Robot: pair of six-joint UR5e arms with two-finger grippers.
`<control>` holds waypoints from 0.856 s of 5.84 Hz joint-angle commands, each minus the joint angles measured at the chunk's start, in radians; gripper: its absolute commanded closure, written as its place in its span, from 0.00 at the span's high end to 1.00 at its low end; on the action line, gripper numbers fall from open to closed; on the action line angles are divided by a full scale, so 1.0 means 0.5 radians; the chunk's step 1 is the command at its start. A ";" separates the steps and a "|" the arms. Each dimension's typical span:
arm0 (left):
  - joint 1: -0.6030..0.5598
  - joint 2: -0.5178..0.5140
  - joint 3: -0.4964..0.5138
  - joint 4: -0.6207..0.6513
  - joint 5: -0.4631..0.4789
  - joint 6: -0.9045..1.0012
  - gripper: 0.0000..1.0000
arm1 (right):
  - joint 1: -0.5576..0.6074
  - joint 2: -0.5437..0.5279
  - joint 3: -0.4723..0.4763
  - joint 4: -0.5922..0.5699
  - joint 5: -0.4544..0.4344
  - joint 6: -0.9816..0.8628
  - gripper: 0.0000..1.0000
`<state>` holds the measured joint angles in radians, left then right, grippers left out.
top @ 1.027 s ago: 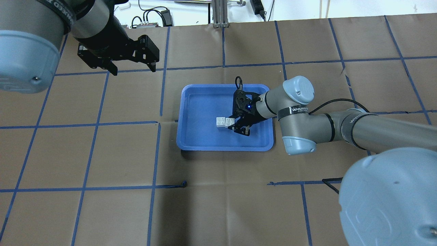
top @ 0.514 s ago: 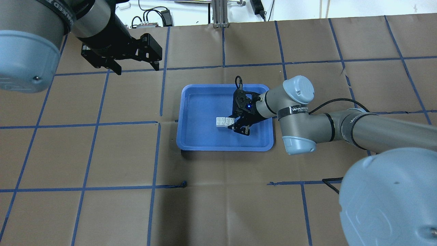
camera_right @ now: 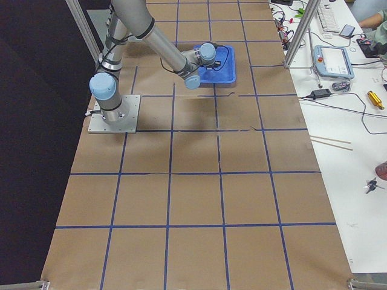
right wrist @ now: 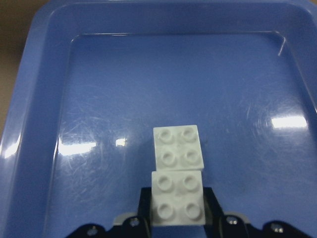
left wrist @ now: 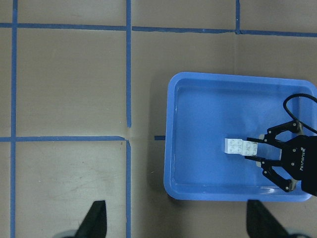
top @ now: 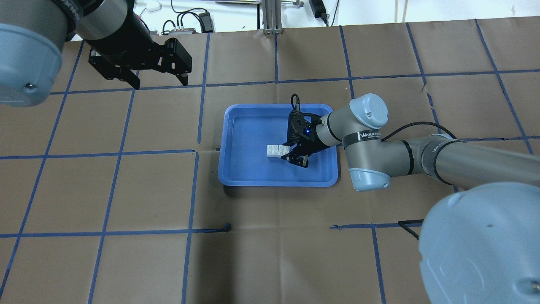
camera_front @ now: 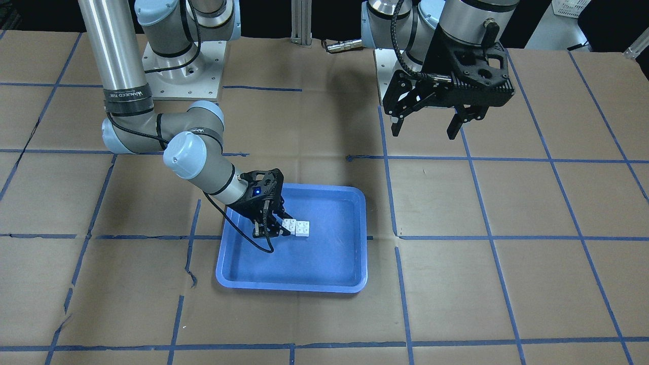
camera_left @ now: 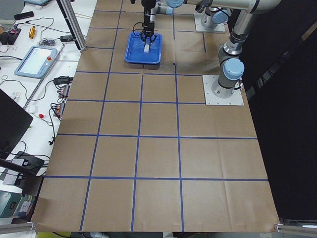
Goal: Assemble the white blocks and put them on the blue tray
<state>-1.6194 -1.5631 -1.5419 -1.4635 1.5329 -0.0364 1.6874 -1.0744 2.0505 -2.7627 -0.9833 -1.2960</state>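
Observation:
Two white blocks [top: 277,150] lie side by side, studs up and touching, on the floor of the blue tray [top: 253,126], near its middle. They also show in the front view [camera_front: 297,226] and the left wrist view [left wrist: 241,147]. My right gripper [top: 285,153] reaches in from the tray's right. In the right wrist view its pads sit against both sides of the nearer block [right wrist: 177,208], and the farther block [right wrist: 178,146] lies free beyond it. My left gripper [top: 160,80] is open and empty, high above the table left of the tray.
The tray [camera_front: 329,253] sits on brown paper marked with blue tape lines. Both arm bases [camera_front: 182,76] stand at the robot's edge. A bench with cables and a pendant [camera_right: 332,60] runs along the far side.
My left gripper has barely moved, still open. The white blocks have not moved in the tray. My right gripper has stayed in place.

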 commanded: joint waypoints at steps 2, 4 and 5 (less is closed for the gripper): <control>0.024 0.000 0.004 -0.030 0.011 0.079 1.00 | 0.000 0.001 0.001 0.006 0.003 0.006 0.52; 0.024 0.000 0.004 -0.030 0.008 0.079 1.00 | 0.000 0.010 -0.002 0.000 0.003 0.006 0.56; 0.021 0.000 0.004 -0.030 0.005 0.079 1.00 | 0.003 0.011 -0.002 0.003 0.003 0.006 0.56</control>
<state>-1.6079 -1.5631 -1.5401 -1.4790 1.5369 0.0030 1.6879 -1.0699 2.0496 -2.7618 -0.9818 -1.2932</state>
